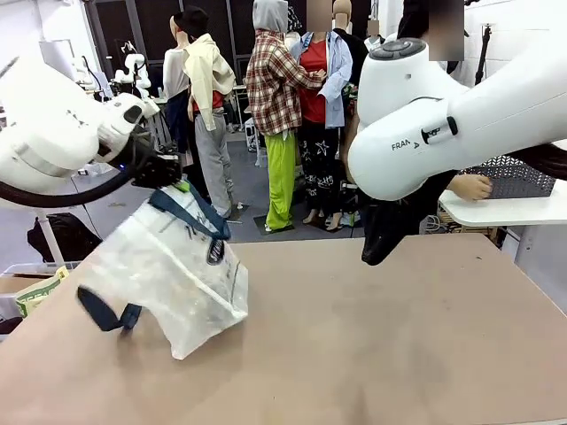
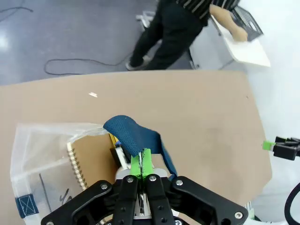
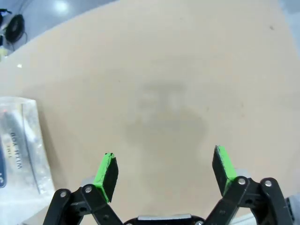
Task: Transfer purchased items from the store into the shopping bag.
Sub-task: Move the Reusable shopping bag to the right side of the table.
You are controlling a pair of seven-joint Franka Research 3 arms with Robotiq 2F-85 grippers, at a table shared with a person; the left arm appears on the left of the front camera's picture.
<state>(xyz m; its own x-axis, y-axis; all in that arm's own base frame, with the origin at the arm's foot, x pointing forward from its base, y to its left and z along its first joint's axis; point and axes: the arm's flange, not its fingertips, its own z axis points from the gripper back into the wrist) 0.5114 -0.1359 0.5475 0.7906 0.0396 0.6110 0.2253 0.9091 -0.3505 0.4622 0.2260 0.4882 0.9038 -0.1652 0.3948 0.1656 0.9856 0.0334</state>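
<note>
At nine o'clock in the front view the left gripper (image 1: 177,181) is clamped tight on a dark blue strap handle (image 1: 189,212) of the shopping bag (image 1: 168,279), which hangs tilted above the table (image 1: 381,336). In the left wrist view the green pads (image 2: 137,164) pinch that strap, and a spiral-bound brown notebook (image 2: 91,161) shows through the bag's mouth at seven o'clock. Toward two o'clock in the front view a person's hand (image 1: 469,187) rests beside the dark lattice basket (image 1: 518,175) on a white side table (image 1: 505,211). The right gripper (image 3: 164,168) hangs over bare tabletop, jaws spread wide and holding nothing, the bag's edge at its nine o'clock.
</note>
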